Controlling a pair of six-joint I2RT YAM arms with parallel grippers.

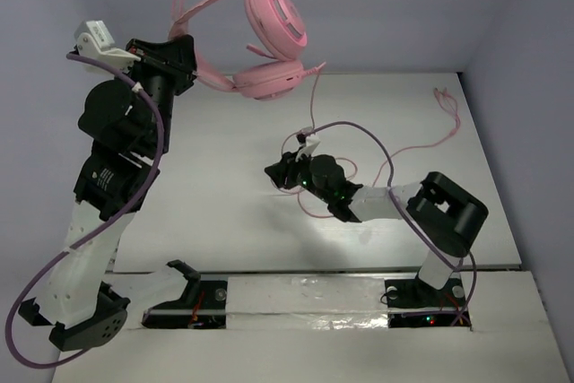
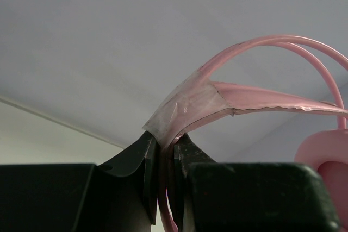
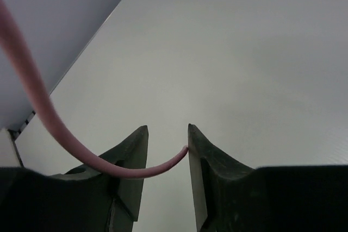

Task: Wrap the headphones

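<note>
In the left end effector (image 1: 186, 53), headphones (image 1: 273, 29) clamped, hanging aloft

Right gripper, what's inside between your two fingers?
A thin pink cord curves into the open gap of the right gripper and touches one finger. Behind it lies the white table. Where the cord goes past that finger is hidden.

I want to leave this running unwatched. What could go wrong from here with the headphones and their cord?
The left pincer clamps the headphones only by the thin headband at a taped spot, with the earcups hanging out to one side, so they may swing or slip. The right pincer is open, and the cord merely crosses its gap, so it might slide out. The cord also runs close to the purple cable and could snag.
</note>
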